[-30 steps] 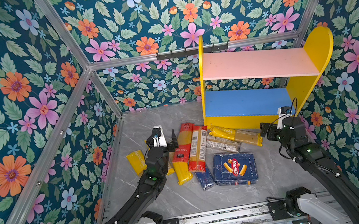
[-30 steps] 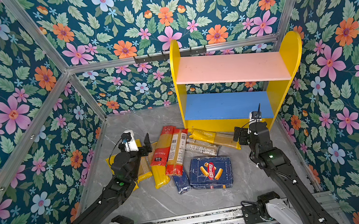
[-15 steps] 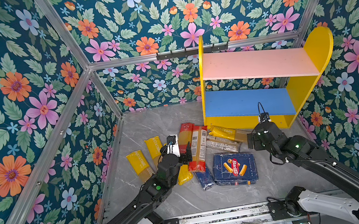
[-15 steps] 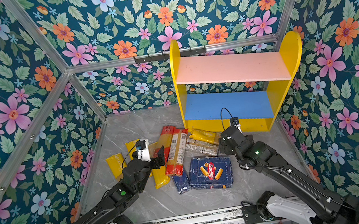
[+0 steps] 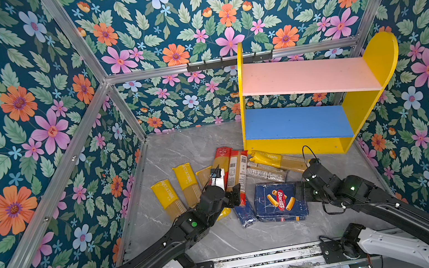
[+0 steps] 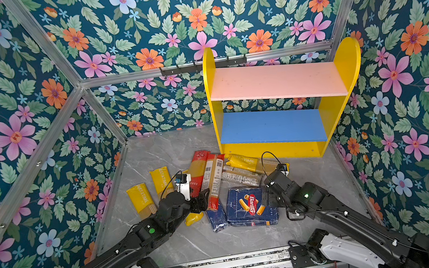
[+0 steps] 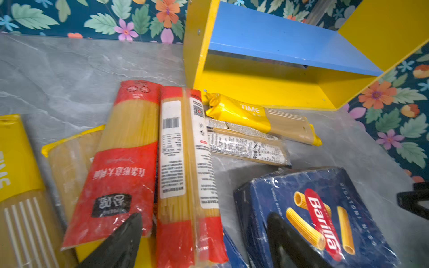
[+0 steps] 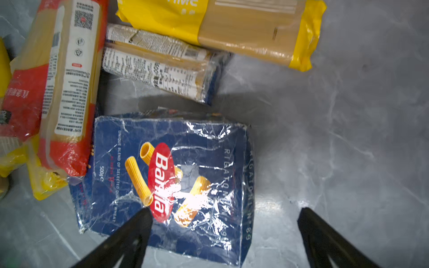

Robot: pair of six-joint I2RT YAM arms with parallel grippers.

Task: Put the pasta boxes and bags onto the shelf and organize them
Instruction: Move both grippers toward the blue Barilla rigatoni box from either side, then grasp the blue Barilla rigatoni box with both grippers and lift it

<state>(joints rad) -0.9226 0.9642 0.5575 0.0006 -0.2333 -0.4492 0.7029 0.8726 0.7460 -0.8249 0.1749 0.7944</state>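
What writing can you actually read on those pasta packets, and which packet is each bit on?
"Barilla": red oval on the wide dark blue carton.
"RIGATONI N°89" and "500g": same carton.
"PASTA TIME": leftmost yellow-ended clear spaghetti bag.
"TIME": yellow-ended bag beside the white-labelled clear bag.
Chinese characters: red-ended clear bag.
Fine print on the labels: too small to read.

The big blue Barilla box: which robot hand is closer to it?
Right. The right gripper hangs open over the right edge of the Barilla box, with one finger above it. The left gripper, open too, is off to the box's left, above the red-ended bags.
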